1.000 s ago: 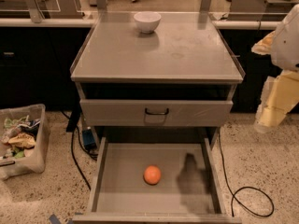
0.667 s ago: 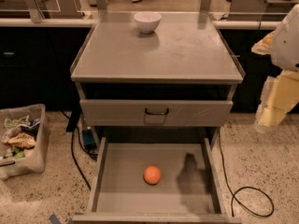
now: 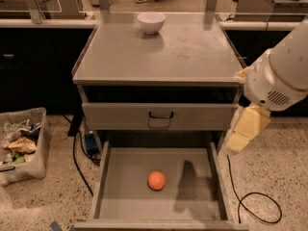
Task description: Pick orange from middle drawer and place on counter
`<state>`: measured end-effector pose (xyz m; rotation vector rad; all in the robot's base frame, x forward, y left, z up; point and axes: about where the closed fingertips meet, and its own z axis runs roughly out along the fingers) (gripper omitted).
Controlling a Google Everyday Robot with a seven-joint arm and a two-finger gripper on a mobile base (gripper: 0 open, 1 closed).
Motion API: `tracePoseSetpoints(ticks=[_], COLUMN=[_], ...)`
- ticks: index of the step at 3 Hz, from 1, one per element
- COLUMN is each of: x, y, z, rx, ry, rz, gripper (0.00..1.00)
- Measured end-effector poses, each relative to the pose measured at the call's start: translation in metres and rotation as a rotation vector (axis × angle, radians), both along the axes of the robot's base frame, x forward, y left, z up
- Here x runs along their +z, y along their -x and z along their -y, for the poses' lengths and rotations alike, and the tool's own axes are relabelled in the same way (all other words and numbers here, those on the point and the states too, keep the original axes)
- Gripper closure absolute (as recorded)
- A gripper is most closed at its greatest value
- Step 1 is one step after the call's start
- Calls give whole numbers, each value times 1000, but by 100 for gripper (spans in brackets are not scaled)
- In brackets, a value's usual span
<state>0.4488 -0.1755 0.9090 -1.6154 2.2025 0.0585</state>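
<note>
The orange (image 3: 156,180) lies on the flat grey floor of the pulled-out middle drawer (image 3: 122,177), a little left of its centre. The counter (image 3: 187,49), the grey metal top of the cabinet, lies above it. My gripper (image 3: 243,131), pale yellow below the white arm (image 3: 279,76), hangs at the cabinet's right side, above the drawer's right wall and up and to the right of the orange. It holds nothing that I can see. Its shadow falls on the drawer floor right of the orange.
A white bowl (image 3: 151,22) stands at the back of the counter. A shut drawer face with a black loop handle (image 3: 160,115) sits above the open drawer. A bin of rubbish (image 3: 21,143) stands at the left, and black cables (image 3: 255,201) lie on the floor.
My arm and gripper have moved left and down, closer to the cabinet's right side. The orange and the drawer have not moved.
</note>
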Motion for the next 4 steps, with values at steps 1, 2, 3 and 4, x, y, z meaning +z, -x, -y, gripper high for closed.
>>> tracePoseSetpoints(ticks=[1, 2, 3, 4], x=[2, 2, -16, -59], y=[-8, -8, -5, 2], z=[-3, -3, -14, -29], rx=[-8, -8, 1, -14], ry=[-9, -9, -20, -19], rz=[39, 39, 4, -14], gripper=[0, 0, 0, 0])
